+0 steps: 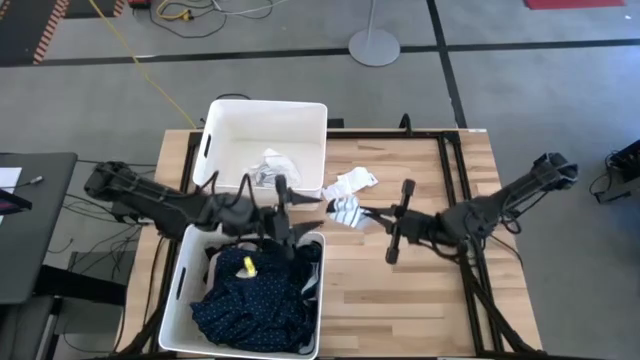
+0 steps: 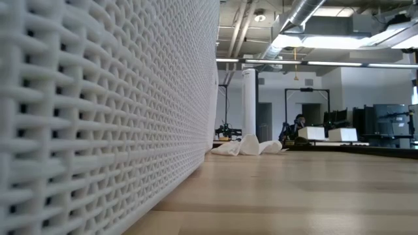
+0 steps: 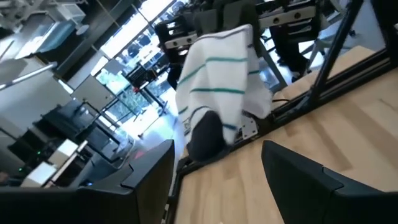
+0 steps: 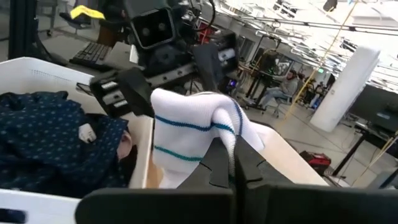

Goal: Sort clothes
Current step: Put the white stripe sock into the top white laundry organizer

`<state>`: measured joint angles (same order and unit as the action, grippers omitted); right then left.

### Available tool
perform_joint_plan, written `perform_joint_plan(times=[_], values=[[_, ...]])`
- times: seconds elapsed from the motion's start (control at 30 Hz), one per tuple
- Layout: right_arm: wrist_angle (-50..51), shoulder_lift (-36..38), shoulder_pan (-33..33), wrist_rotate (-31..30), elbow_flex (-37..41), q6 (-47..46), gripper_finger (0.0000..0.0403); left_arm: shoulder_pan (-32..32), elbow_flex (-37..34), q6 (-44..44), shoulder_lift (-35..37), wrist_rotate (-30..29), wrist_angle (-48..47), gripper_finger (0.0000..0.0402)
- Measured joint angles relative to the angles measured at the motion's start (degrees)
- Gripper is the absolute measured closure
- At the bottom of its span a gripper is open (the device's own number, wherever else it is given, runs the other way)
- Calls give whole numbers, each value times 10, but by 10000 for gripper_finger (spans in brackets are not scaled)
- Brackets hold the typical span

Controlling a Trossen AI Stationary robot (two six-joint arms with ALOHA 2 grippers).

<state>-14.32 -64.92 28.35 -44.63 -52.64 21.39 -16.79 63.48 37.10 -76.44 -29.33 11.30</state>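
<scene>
My right gripper [image 1: 362,212] [image 4: 233,168] is shut on a white sock with green stripes [image 1: 345,210] [image 4: 193,127], just off the far right corner of the near white bin [image 1: 185,300]. My left gripper [image 1: 318,216] [image 3: 217,186] is open and faces it. Its fingers [image 4: 121,93] point at the sock's free end, which is still ahead of their tips. A navy dotted garment [image 1: 250,295] and a black piece lie in the near bin. White socks [image 1: 268,168] lie in the far bin [image 1: 300,115]. My right gripper pinches the striped sock between its two fingers at a bunched fold near one end [image 4: 221,138]. The fingers come level from the table's right side. The sock is lifted off the table. Its dark-tipped end [image 3: 205,137] hangs down toward my left gripper.
Another white sock [image 1: 355,182] [image 2: 248,147] lies on the wooden table behind the held one. The near bin's woven wall [image 2: 98,117] fills the left of the low view. Bare wood [image 1: 420,290] lies on the table's right half. A person sits in the room beyond.
</scene>
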Motion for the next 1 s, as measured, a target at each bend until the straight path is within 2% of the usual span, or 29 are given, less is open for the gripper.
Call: perform_joint_plan(times=[0.3,0.4,0.7,0.87,1.0], values=[[7,4,-138,149,0,12,403,115,5,-7,0,157,3,166],[7,0,-179,172,0,11,403,147,5,-20,0,206,12,166],[-29,-19,-251,263,0,-10,403,207,5,-24,0,245,28,176],[-45,-33,-272,297,-5,-10,403,229,5,-21,-4,217,22,209],[-38,-43,-285,298,-18,-9,401,242,5,-14,-2,226,18,258]])
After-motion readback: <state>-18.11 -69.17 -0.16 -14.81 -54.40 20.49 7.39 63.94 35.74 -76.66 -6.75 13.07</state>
